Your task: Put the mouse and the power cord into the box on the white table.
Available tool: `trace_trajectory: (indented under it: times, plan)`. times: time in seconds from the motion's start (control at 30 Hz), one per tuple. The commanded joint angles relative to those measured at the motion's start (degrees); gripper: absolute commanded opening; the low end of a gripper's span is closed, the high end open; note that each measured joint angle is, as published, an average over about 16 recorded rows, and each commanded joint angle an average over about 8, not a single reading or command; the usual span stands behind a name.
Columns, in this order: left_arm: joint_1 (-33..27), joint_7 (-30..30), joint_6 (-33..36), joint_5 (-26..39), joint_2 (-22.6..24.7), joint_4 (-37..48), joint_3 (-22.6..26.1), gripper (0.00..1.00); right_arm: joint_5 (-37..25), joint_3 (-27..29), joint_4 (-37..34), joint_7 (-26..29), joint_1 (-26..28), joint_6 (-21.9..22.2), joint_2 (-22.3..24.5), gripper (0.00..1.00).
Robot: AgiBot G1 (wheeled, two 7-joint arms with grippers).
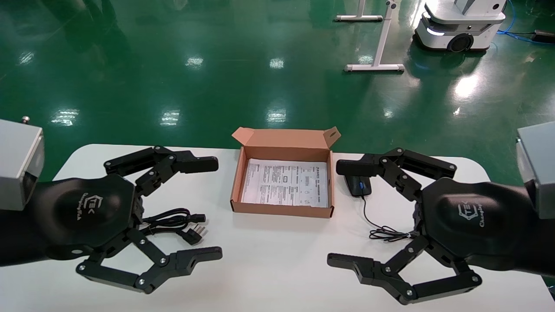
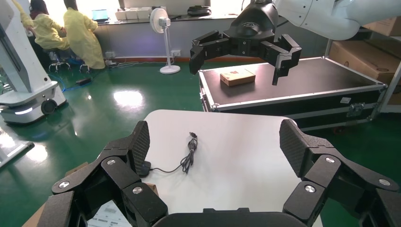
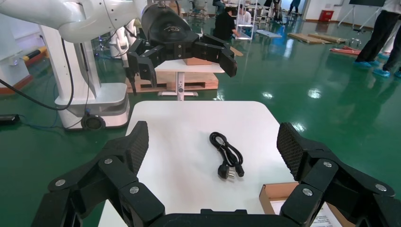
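Note:
The open brown box [image 1: 237,182] lies at the middle back of the white table [image 1: 277,260], its bottom lined with a printed sheet. The black mouse [image 1: 360,186] rests just right of the box, with its thin cable trailing toward me into a small bundle [image 1: 386,234]. The coiled power cord [image 1: 177,221] lies left of the box. My left gripper [image 1: 217,208] hovers open over the cord's side, and my right gripper [image 1: 334,213] hovers open near the mouse. Neither one holds anything. The right wrist view shows the cord [image 3: 227,156]. In the left wrist view the mouse [image 2: 144,168] is partly behind a finger.
Green floor surrounds the table on all sides past its rounded edges. A white wheeled robot base [image 1: 459,26] and a white stand's legs [image 1: 377,43] are far behind at the right. White tabletop stretches in front of the box, between my grippers.

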Motion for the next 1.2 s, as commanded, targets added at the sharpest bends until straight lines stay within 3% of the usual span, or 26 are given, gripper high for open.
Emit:
trace_trajectory:
  times: [0.03, 0.93, 1.2]
  plan:
    - [0.0, 0.0, 0.0, 0.0, 0.0, 0.0, 0.0, 1.0, 0.0, 0.0, 0.0, 0.0, 0.0, 0.0, 0.0, 1.0]
    - [-0.06, -0.01, 0.13, 0.2, -0.09, -0.06, 0.09, 1.0, -0.24, -0.07, 0.0, -0.19, 0.13, -0.04, -0.04, 1.0]
    - [-6.86, -1.32, 4.56, 8.31, -1.12, -0.28, 6.04, 1.0, -7.51, -3.06, -2.2, -4.69, 3.38, -3.52, 0.75, 1.0]
